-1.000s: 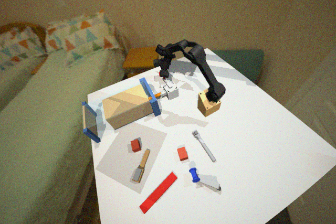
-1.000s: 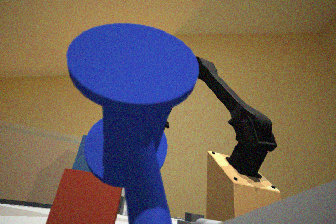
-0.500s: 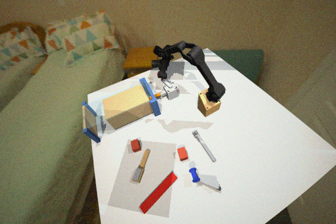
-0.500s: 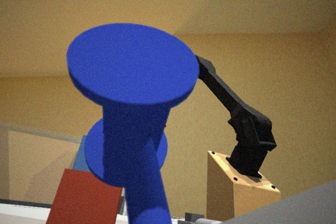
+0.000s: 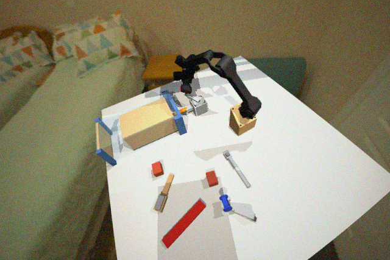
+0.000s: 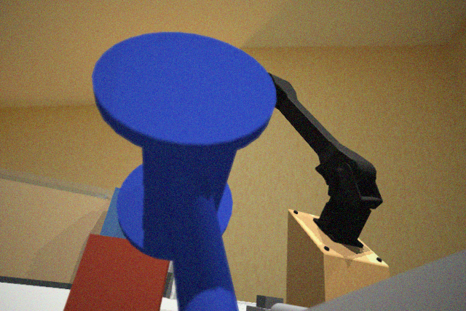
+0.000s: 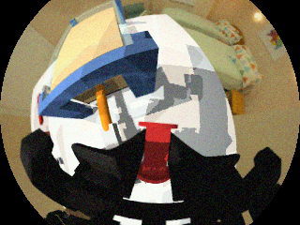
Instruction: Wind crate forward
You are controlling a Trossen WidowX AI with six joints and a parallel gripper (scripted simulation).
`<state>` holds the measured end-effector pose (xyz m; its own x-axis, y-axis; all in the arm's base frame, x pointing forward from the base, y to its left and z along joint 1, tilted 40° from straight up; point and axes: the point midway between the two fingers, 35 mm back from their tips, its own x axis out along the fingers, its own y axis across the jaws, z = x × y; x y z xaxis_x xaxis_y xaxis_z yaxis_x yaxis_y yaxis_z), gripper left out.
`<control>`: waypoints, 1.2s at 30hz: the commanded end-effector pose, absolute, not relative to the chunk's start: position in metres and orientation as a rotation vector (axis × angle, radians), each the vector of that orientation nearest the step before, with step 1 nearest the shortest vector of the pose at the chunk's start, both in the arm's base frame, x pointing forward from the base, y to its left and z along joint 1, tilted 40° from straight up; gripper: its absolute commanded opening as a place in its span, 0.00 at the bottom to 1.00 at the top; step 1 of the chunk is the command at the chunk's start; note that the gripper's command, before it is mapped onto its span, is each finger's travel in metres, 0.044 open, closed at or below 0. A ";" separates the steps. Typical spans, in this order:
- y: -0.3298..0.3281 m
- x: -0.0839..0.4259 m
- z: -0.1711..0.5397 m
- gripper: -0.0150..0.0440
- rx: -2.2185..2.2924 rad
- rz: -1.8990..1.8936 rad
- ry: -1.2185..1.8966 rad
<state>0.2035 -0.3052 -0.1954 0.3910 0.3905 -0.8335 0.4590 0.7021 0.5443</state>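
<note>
My gripper [image 5: 186, 90] [image 7: 157, 133] is shut on the red grip [image 7: 157, 140] of the winch handle, above and beside the grey winch [image 5: 200, 109]. The handle's silver arm [image 5: 194, 97] reaches from the fingers over the winch top; its key is hidden. The tan crate [image 5: 144, 119] [image 7: 89, 39] sits flat in the clear-panelled cubby, close to the blue steel frame [image 5: 180, 123] [image 7: 96, 72] at the mouth. Whether they touch, I cannot tell. The orange strap [image 5: 182, 111] [image 7: 102, 108] runs from under the frame toward the winch. The winch is mostly hidden in the wrist view.
The arm stands on a wooden block [image 5: 237, 123] [image 6: 304, 262]. Farther down the table lie red blocks [image 5: 157, 168] [image 5: 211, 178], a brush [image 5: 164, 192], a red bar [image 5: 184, 223], a silver ratchet [image 5: 237, 168] and a blue-handled tool [image 5: 225, 203] [image 6: 184, 89].
</note>
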 end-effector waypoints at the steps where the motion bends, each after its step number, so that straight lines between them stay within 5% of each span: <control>1: -0.296 0.219 -0.191 0.25 0.855 -0.021 1.190; 36: -0.276 0.246 -0.174 0.25 0.857 -0.018 1.188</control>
